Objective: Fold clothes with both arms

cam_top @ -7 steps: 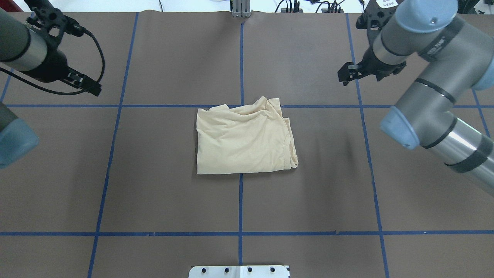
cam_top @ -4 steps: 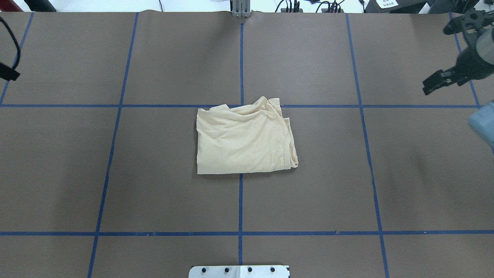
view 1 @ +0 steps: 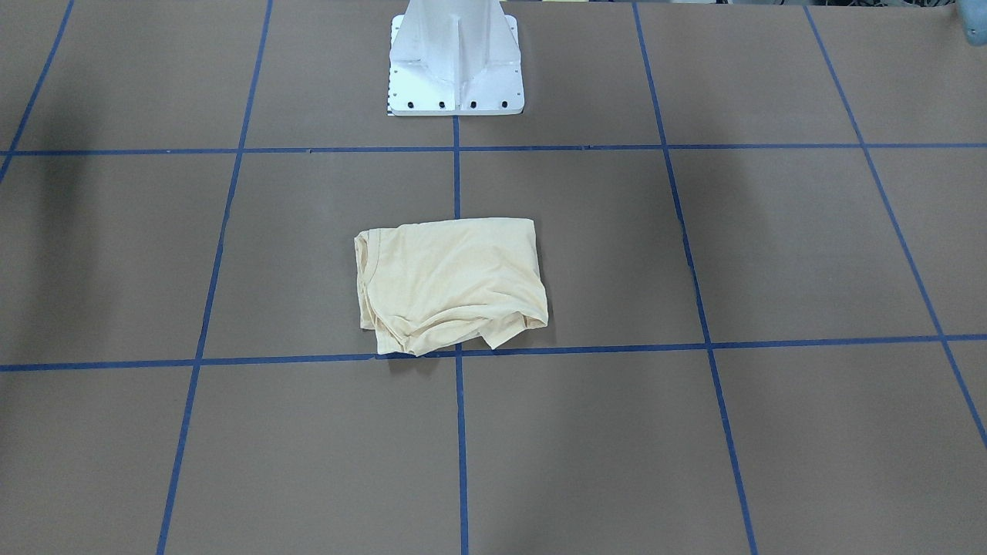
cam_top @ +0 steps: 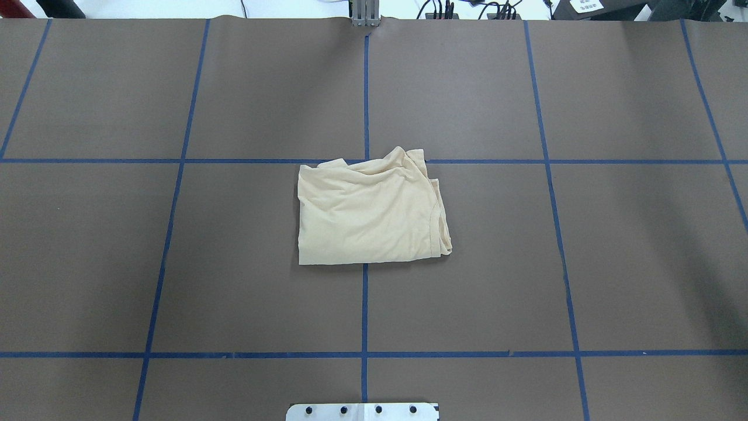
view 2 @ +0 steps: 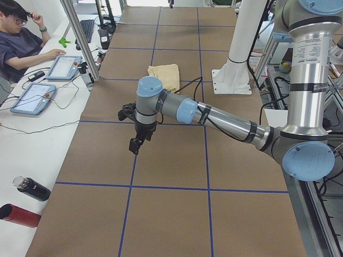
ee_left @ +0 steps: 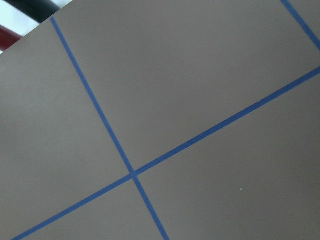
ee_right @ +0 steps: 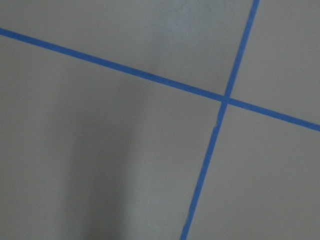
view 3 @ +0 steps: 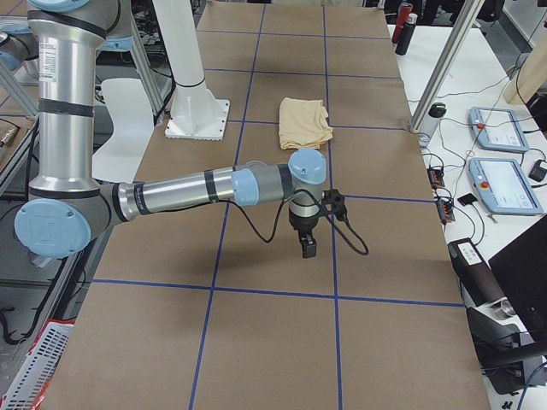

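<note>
Exterior left and right only: catching the left gripper [view 2: 133,146] and right gripper [view 3: 307,248] hanging over the brown table [view 2: 171,214], finger gap impossible to tell; overhead exterior showing just the folded T-shirt [cam_top: 371,213], lying well away from both sets of fingers, untouched

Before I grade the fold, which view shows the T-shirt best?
Overhead exterior: the T-shirt lies unobstructed, centered, rumpled far edge plain. Front-facing shows it whole too; side views show it small; wrist views miss it.
</note>
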